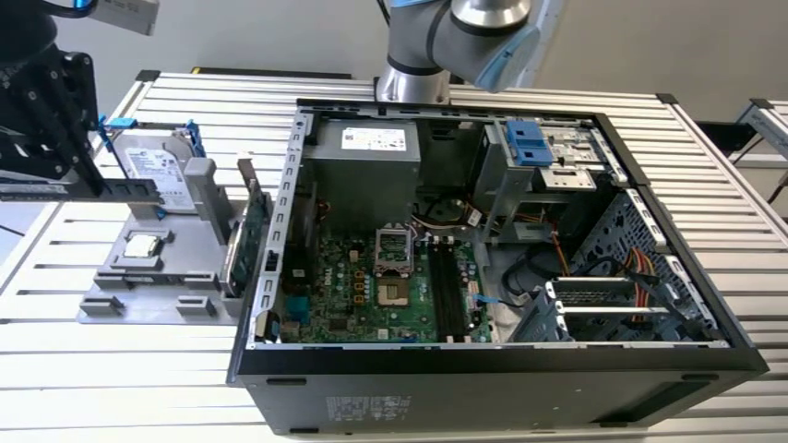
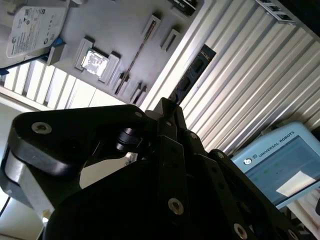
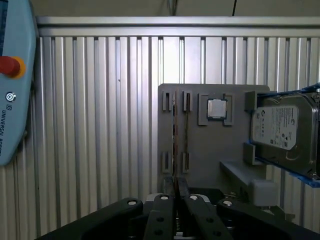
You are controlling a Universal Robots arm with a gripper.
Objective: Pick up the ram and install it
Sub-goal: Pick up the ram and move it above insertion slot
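In the exterior view the gripper [image 1: 52,173] hangs at about ten o'clock, over the table [image 1: 124,369] and well apart from the computer case [image 1: 369,388]. Its fingers look clenched on the ram [image 1: 121,190], which lies level and points toward three o'clock, its far end passing in front of the hard drive [image 1: 154,171]. The second wrist view shows the same dark stick [image 2: 192,75] jutting past the fingertips with its black chips showing. In the first wrist view it is seen edge-on, a thin line pinched between the closed fingers [image 3: 165,210]. Next toward three o'clock is the grey tray [image 1: 173,268], which carries the hard drive at its twelve o'clock end, a small square chip [image 1: 142,245] near the middle and a green card [image 1: 253,242] standing on edge along its three o'clock side. Beyond that the case lies open, with the main board [image 1: 345,295] on its floor and the long dark slots [image 1: 449,295] toward its six o'clock side. The stick is probably very light and stiff but thin and brittle, so it would not tolerate bending or twisting. Its smooth faces could slip in hard fingers. The safest hold is likely flat across both faces near the upper edge, well clear of the contact edge and squarely centred so that it cannot swing or tip.
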